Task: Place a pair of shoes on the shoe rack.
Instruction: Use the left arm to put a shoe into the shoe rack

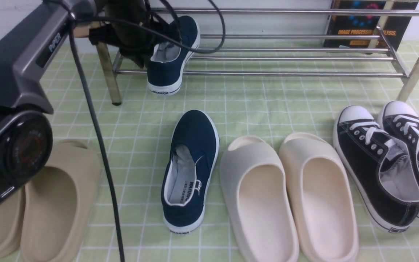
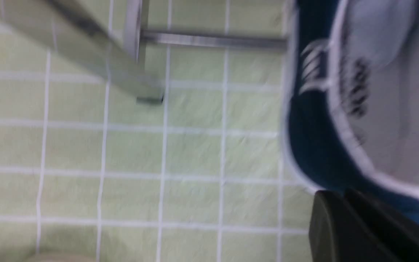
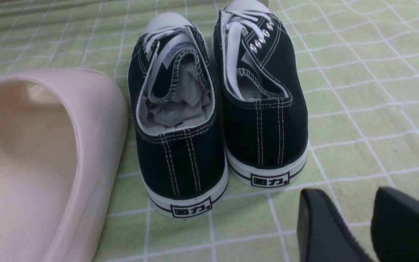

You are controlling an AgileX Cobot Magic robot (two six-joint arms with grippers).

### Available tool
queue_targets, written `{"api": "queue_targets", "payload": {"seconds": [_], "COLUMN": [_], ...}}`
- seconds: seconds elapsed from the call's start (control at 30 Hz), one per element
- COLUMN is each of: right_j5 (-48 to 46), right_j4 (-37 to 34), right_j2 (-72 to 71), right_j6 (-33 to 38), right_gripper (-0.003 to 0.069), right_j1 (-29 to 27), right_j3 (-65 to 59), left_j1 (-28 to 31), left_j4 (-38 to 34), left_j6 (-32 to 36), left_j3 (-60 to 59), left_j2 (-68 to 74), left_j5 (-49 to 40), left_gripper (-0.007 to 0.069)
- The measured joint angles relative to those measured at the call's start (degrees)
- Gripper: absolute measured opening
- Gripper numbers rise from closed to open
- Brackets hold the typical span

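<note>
At the left end of the rack, the left gripper clamps one navy shoe, toe up and heel hanging in front of the lower bars. The other navy shoe lies on the bench before the rack. The right gripper hangs slightly parted and empty behind the black sneakers.

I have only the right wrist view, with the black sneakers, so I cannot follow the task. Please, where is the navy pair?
Observer: One navy slip-on sneaker is tilted toe-up at the left end of the shoe rack, apparently gripped by the left fingers.
Operator: And the second one?
Observer: The other navy sneaker lies flat on the checked cloth, between the tan slides and the cream slides.
</note>
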State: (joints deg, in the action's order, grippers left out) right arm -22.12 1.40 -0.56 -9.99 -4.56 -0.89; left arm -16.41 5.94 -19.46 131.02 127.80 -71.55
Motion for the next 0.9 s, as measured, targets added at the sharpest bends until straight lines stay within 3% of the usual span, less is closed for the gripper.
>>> {"api": "queue_targets", "payload": {"seconds": [0.03, 0.27, 0.43, 0.63, 0.9], "right_j5": [0.00, 0.00, 0.00, 0.00, 0.00], "right_j4": [0.00, 0.00, 0.00, 0.00, 0.00], "right_j2": [0.00, 0.00, 0.00, 0.00, 0.00], "right_j6": [0.00, 0.00, 0.00, 0.00, 0.00], "right_gripper": [0.0246, 0.0246, 0.0246, 0.0246, 0.0246], "right_j1": [0.00, 0.00, 0.00, 0.00, 0.00], "right_j3": [0.00, 0.00, 0.00, 0.00, 0.00], "left_j1": [0.00, 0.00, 0.00, 0.00, 0.49], "left_j4": [-0.39, -5.28, -5.40, -5.47, -3.06], "left_j6": [-0.07, -0.21, -3.36, -7.34, -7.28], "left_j3": [-1.91, -6.27, -6.50, -6.50, -6.50], "left_j2": [0.15, 1.07, 1.50, 2.05, 2.51], "left_j5": [0.00, 4.25, 6.89, 18.63, 19.96], "left_gripper": [-0.0013, -0.0013, -0.0013, -0.0013, -0.0013]}}
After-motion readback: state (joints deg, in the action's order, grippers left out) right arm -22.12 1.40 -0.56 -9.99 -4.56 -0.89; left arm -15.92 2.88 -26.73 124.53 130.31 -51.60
